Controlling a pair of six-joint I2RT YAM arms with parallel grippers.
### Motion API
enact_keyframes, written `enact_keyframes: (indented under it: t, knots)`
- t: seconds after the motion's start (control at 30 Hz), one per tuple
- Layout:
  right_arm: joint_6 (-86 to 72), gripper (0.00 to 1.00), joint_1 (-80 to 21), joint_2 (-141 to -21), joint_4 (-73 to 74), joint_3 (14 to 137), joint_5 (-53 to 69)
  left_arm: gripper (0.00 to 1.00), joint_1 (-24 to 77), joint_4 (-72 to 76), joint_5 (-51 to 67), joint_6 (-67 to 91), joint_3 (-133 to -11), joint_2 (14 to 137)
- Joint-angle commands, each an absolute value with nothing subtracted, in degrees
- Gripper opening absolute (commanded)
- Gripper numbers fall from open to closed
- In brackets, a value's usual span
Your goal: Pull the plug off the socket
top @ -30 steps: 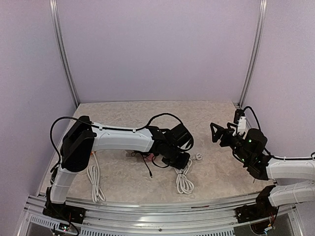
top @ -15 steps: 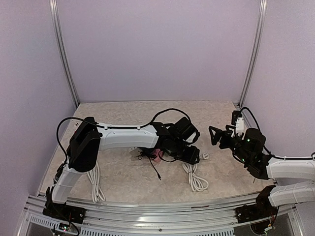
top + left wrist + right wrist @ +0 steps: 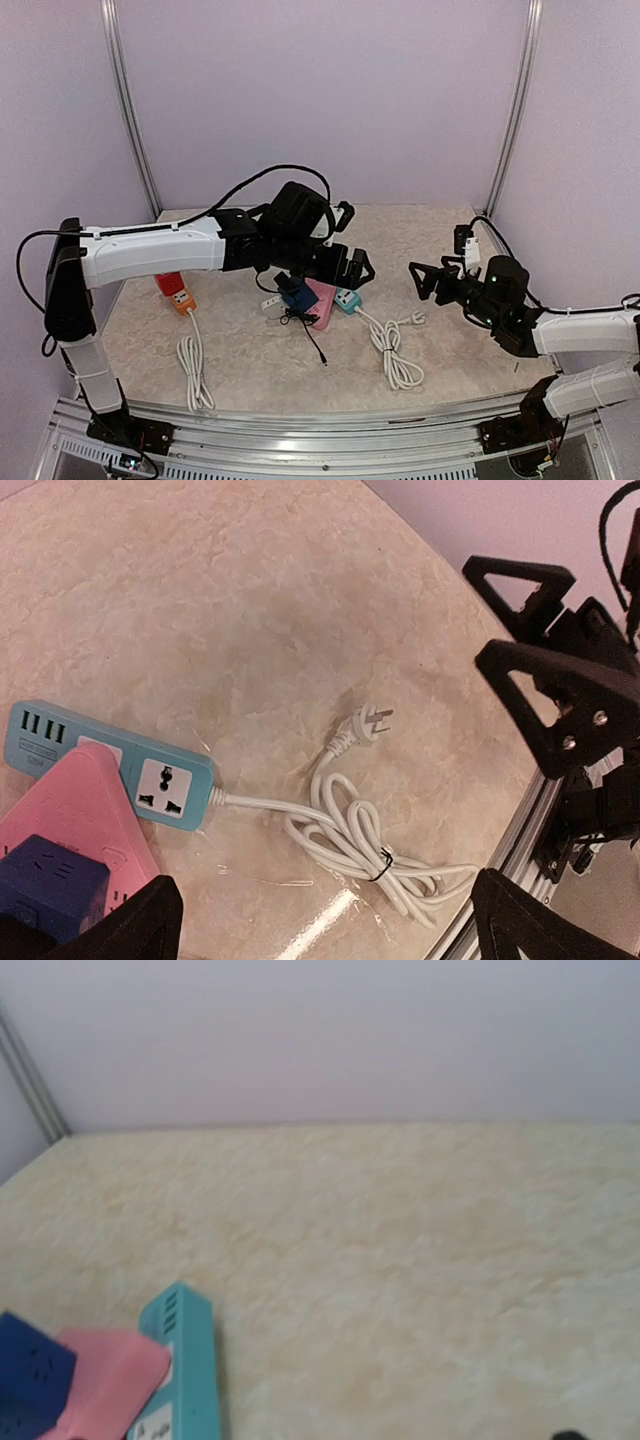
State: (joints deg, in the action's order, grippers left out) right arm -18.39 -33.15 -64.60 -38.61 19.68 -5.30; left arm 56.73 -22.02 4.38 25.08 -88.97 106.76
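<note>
A teal socket strip [image 3: 110,765] lies flat, and its visible outlets hold no plug. A pink socket block [image 3: 75,815] lies against the middle of its side, with a dark blue cube adapter [image 3: 50,895] on it; I cannot tell whether the cube is plugged in. The teal strip's white plug [image 3: 372,720] lies loose beside its tied cord coil [image 3: 365,850]. My left gripper [image 3: 345,266] hangs open above the blocks, with nothing between its fingers [image 3: 140,925]. My right gripper [image 3: 428,280] is open in the air, to the right of the teal strip [image 3: 185,1365].
An orange socket strip [image 3: 176,293] with a coiled white cord [image 3: 193,370] lies at the left. A thin black cable [image 3: 312,342] trails from the blocks toward the front. The metal rail [image 3: 300,432] marks the near table edge, and the enclosure's walls stand close behind.
My left gripper went from shut to open and rose up and back off the blocks, uncovering them. The white cord coil first slid right. My right gripper edged left.
</note>
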Motion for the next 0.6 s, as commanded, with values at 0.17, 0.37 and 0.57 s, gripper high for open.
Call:
enact_keyframes:
  t: [0.17,0.37,0.57]
  knots:
    - [-17.84,1.00,-38.69,-78.73,-41.53,28.92,-0.94,0.98,51.98,-21.77,-3.21,28.86,-75.47,94.45]
    - [-16.72,0.98,-42.40,-90.41,-41.40,37.80,1.69,0.95,48.95,-20.16,-4.24,28.87,-66.14,86.12]
    - [-14.60,0.93,-45.98,-99.91,-40.75,45.53,4.41,0.91,45.43,-20.55,-3.39,30.03,-62.07,83.56]
